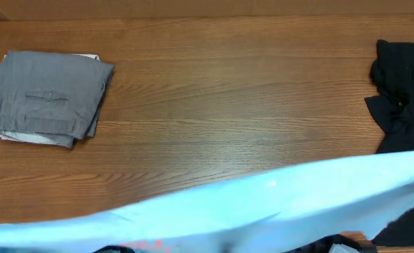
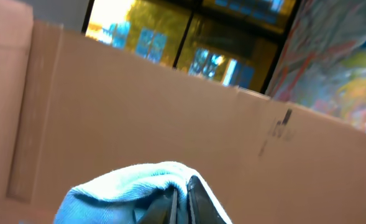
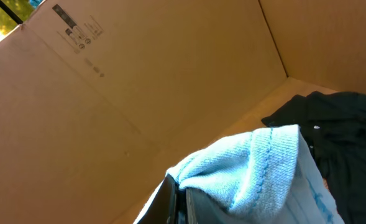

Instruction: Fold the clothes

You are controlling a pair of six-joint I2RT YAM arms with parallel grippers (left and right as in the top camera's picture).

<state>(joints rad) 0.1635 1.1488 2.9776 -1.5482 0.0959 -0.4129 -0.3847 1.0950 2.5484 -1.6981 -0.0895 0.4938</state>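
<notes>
A light blue cotton T-shirt (image 1: 263, 200) is stretched in one long band along the near edge of the brown wooden desk (image 1: 228, 105), running from the near left corner and rising to meet the right edge; a trace of red print shows at its near hem, and whether it touches the wood cannot be told

The left pincer (image 2: 181, 190) is clamped tight on a bunched fold of this blue cloth, and the right pincer (image 3: 178, 196) is likewise closed on a ribbed, stitched hem of it

Beyond the band, bare wood runs open across the middle to the far edge

At the right edge lies a crumpled black garment (image 1: 403, 91), its near part just behind the blue band

Near the far left corner sits a folded grey garment (image 1: 48, 98), well apart from the shirt

Plain brown cardboard walls (image 3: 139, 81) stand behind the desk
</notes>
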